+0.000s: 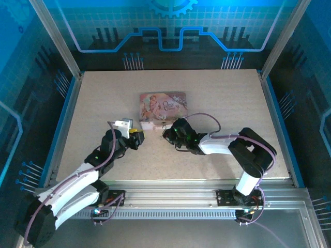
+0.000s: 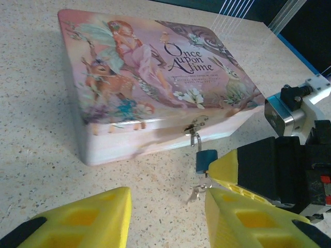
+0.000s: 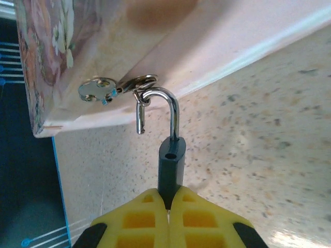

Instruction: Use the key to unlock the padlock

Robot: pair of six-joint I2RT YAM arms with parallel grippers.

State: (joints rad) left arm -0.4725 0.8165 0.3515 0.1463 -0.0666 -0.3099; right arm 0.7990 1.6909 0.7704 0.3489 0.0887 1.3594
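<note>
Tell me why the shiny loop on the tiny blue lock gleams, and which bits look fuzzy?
Right wrist view: light glints off the curved silver shackle of the small dark-blue padlock, while the pink illustrated box, so close above, is out of focus. Left wrist view: the box lid's lettering is sharp. Top external view: blue glow on the walls, everything tiny.

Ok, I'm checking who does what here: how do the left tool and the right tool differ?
The right tool is shut on the padlock; the left tool stands open, gripping nothing. The right tool is up at the front of the pink box; the left tool sits back from it. Both have yellow fingers.
</note>
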